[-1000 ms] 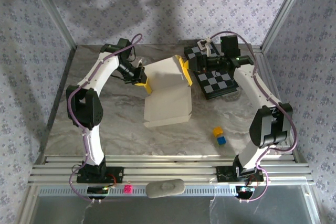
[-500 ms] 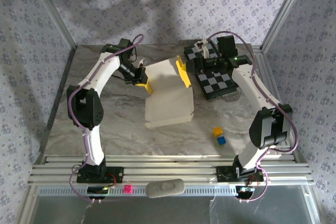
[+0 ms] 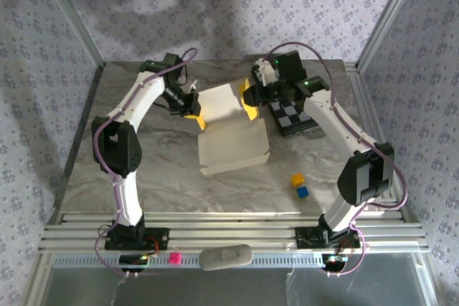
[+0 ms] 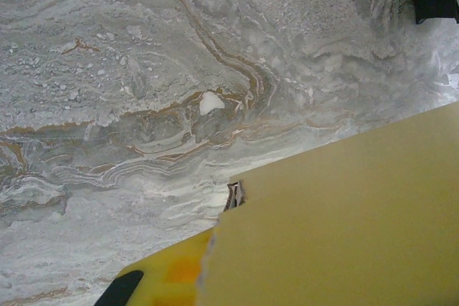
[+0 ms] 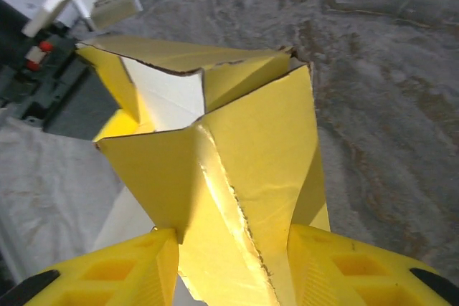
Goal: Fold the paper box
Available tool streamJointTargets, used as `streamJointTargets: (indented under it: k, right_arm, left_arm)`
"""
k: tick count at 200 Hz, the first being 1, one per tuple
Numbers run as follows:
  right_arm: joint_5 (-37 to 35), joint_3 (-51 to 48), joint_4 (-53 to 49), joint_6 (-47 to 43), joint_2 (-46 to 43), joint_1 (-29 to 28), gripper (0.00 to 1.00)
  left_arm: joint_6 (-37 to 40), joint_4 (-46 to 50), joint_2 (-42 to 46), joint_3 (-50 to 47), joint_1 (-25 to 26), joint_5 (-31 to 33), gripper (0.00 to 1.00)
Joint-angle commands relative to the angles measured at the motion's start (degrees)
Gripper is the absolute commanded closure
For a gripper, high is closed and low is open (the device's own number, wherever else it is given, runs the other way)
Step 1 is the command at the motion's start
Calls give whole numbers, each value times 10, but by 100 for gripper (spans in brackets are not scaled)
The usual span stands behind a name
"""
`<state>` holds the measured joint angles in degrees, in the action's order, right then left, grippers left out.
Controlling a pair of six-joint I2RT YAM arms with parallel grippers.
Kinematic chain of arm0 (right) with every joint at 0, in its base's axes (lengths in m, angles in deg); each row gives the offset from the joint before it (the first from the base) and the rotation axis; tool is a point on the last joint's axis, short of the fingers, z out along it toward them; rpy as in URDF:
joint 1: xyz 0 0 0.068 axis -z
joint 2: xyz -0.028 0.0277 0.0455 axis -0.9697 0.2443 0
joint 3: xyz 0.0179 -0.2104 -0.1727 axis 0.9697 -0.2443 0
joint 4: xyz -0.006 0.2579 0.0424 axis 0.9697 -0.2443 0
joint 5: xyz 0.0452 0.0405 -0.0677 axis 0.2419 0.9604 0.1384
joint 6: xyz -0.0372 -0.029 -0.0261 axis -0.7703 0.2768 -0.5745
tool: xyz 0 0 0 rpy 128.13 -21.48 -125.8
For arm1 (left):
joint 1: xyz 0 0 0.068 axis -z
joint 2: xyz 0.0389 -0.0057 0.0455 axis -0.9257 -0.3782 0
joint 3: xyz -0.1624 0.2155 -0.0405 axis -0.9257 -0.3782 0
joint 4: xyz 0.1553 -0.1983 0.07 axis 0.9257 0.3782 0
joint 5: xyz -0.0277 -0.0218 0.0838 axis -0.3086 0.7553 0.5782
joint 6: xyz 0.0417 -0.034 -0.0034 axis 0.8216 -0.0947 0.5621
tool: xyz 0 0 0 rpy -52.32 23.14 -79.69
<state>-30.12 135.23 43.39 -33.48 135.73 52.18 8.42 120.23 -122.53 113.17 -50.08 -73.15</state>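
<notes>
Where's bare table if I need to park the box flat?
Near-left table, between the left arm and the box, is bare. So is the strip in front of the box. Crowded far right: chequered board, right gripper; cubes near right.

The grey marble-patterned table (image 3: pixel 143 170) carries everything here, its veined surface running brown and white in the left wrist view (image 4: pixel 143 69). Near its middle lies the thin yellow cardboard paper box (image 3: pixel 231 145) — its pale, whitish panel flat on the table, its far part raised. To the right of it, at the far side, a black-and-white chequered board (image 3: pixel 295 116) rests on the surface. Nearer the front, right of centre, sit a small yellow cube (image 3: pixel 297 178) and a small blue cube (image 3: pixel 302 191) — touching one another, well apart from the box.
</notes>
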Motion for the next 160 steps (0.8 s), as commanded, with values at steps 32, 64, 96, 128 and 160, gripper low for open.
streamJointTargets:
  k: [32, 64, 96, 128, 160]
  right_arm:
    - [-151, 7, -5, -26, -12, -35, 54]
    - [-212, -1, 15, -23, -10, -47, 56]
    - [-239, -4, 26, -21, 0, -59, 64]
    - [-307, 2, 27, -26, 12, -83, 75]
    - [-394, 15, 15, -32, 28, -107, 84]
  left_arm:
    - [-3, 5, 20, 19, 9, -28, 100]
    - [-10, 6, 18, 19, 13, -20, 100]
    - [-17, 6, 13, 23, 20, -17, 100]
    - [-31, 11, 7, 31, 22, -16, 100]
    - [-43, 15, 3, 39, 21, -14, 100]
